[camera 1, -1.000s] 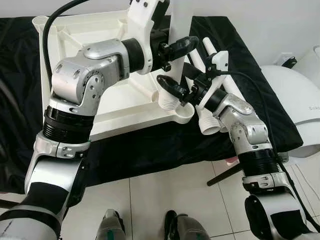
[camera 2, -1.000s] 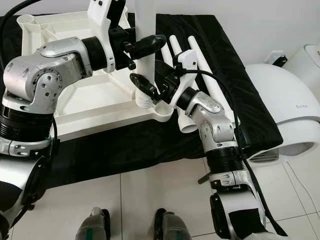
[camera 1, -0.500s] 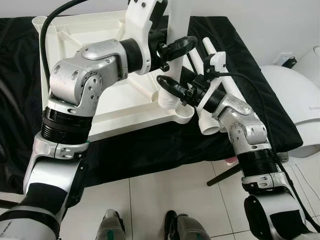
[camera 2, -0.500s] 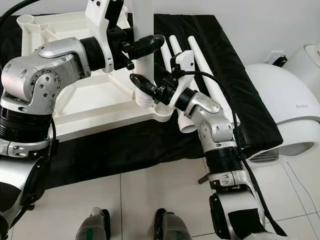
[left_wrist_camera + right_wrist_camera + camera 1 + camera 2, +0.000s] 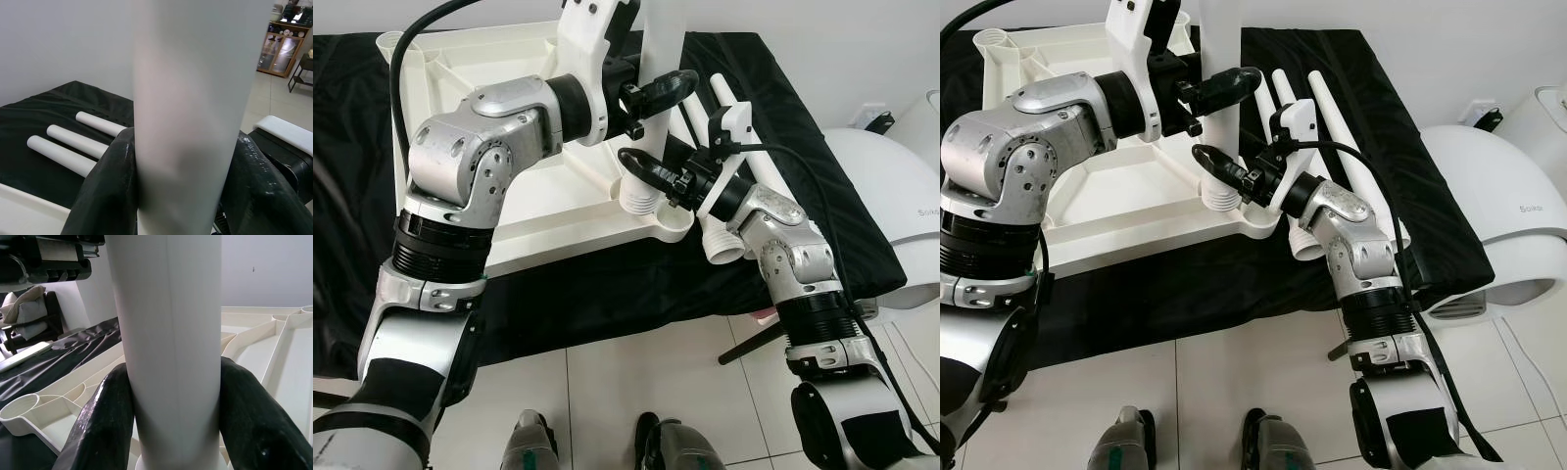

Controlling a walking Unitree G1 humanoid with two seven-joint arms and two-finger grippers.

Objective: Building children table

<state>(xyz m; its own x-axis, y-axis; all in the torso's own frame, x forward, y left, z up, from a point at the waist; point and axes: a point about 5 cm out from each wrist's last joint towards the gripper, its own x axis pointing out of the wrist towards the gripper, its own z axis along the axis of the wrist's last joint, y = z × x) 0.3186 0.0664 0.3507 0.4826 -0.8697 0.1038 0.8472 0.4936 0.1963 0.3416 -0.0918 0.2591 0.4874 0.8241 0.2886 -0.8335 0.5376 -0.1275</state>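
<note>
A white table leg (image 5: 664, 39) was held upright over the near right corner of the upturned white tabletop (image 5: 509, 206), which lay on a black cloth (image 5: 607, 284) spread over a table. The left gripper (image 5: 658, 90) was clamped around the leg higher up, its black fingers (image 5: 105, 196) pressed against both sides of the tube. The right gripper (image 5: 646, 168) pinched the same leg lower down, just above its ribbed threaded end (image 5: 638, 199), which sat at the corner socket (image 5: 671, 223). Three more white legs (image 5: 1332, 117) were laid side by side on the cloth just behind the right arm, partly hidden by it. A white rounded appliance (image 5: 891, 196) stood to the right on the tiled floor (image 5: 636, 372), well apart from the tabletop.
</note>
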